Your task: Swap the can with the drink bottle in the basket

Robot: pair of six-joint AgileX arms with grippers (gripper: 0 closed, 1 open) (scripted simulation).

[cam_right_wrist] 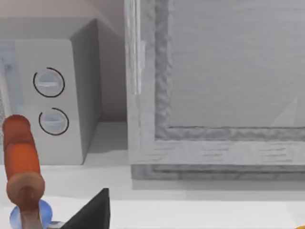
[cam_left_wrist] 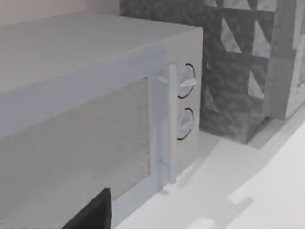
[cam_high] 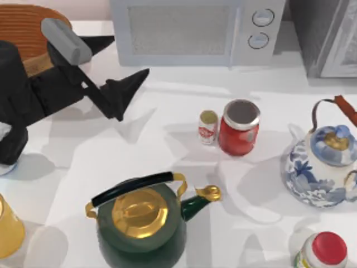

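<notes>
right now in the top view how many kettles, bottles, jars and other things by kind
kettles: 2, green kettle, blue-and-white kettle
bottles: 2, drink bottle, red-capped bottle
jars: 1, red jar
yellow cylinders: 1, yellow cylinder
baskets: 1, basket
microwaves: 1, microwave
total: 8

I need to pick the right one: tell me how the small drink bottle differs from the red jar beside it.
The drink bottle is smaller and slimmer than the red jar. The bottle is white with a red-and-white label; the jar's body is plain red. The bottle's top is pale yellow, the jar's lid silver-rimmed and grey. Both stand upright on the table, side by side, in front of the microwave.
</notes>
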